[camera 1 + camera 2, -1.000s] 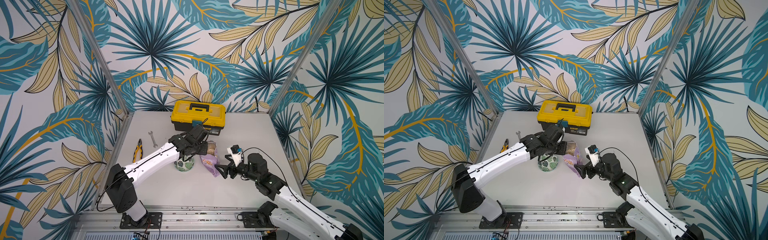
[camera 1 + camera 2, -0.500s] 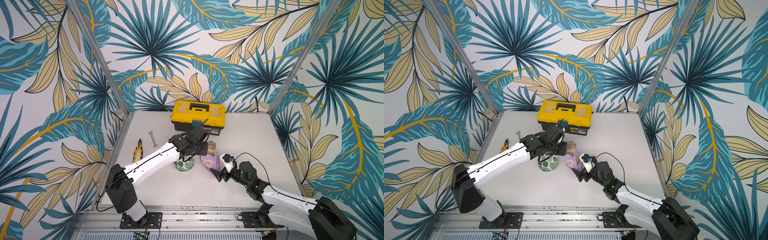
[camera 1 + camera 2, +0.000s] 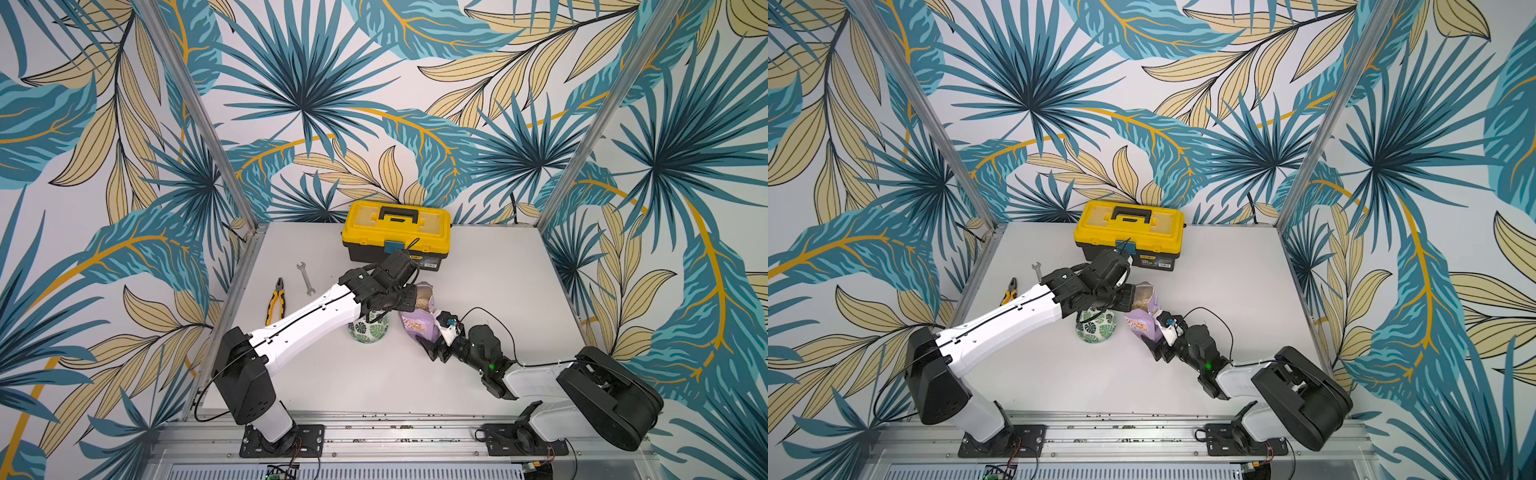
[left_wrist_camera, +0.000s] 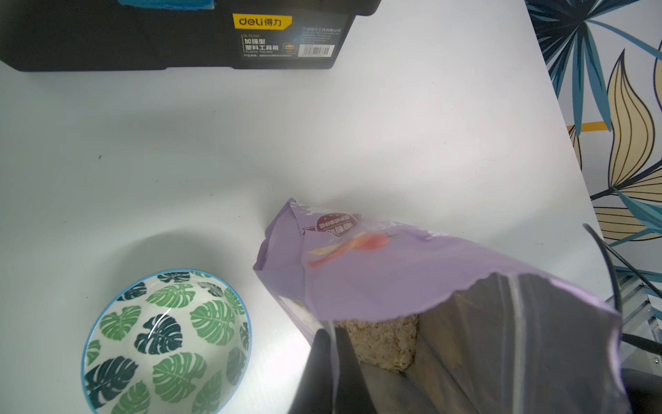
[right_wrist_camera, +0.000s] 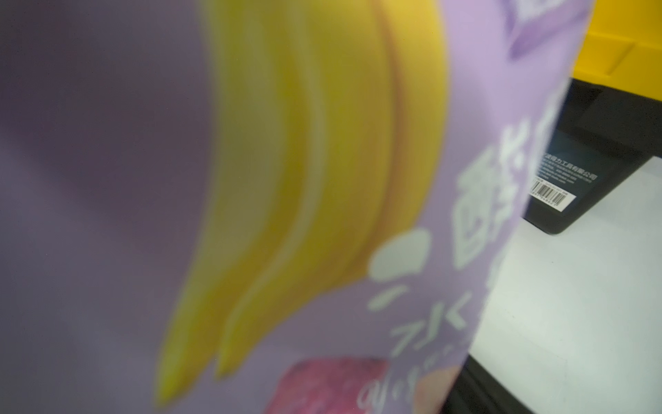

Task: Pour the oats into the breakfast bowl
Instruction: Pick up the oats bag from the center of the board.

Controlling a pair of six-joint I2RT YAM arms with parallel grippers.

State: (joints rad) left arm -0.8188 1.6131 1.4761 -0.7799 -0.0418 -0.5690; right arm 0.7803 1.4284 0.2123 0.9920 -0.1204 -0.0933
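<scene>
- Left gripper clamped tight on the open rim of the lilac-purple plastic pouch, with the pale tan flaky oats sitting low inside it
- Right gripper down at the pouch's base; gripping or not, can't tell
- Pouch print: yellow bananas, white lettering too blurred to read
- Just beside the pouch stands the small round white bowl with green monstera leaves
- Behind them, the yellow-lidded black plastic toolbox, label reading "deli", barcode sticker alongside

1 toolbox. In front of it, 1 bowl and 1 pouch; to its front-left, 1 wrench and 1 pair of pliers.
</scene>
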